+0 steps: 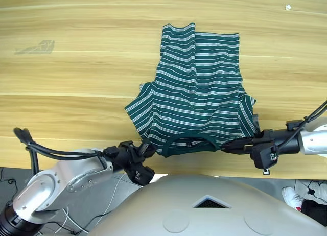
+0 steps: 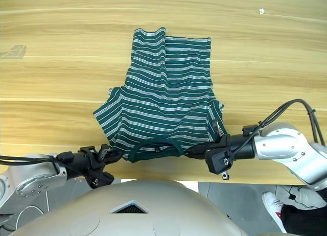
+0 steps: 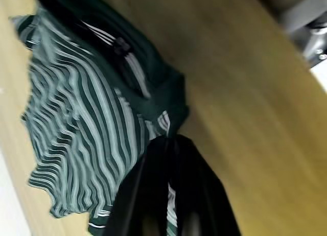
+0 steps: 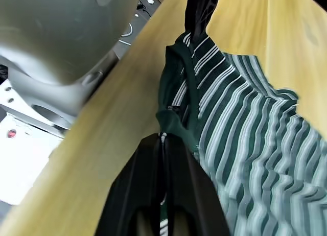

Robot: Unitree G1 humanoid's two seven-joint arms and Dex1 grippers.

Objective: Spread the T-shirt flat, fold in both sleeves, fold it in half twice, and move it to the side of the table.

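We see the left end effector (image 1: 147, 150) and right end effector (image 1: 229, 144) each clamped on the striped T-shirt (image 1: 196, 88) beside its collar (image 1: 189, 139), at the table (image 1: 71, 103) front edge.

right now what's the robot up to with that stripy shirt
The robot has both arms at the near edge of the wooden table, with the left jaws and the right jaws each shut on the green striped T-shirt, one on either side of its collar. The shirt lies on the table with its hem pointing away from the robot. It is rumpled, with a ridge along its length and the sleeves sticking out, so it looks like the spreading stage, with no folding done yet.
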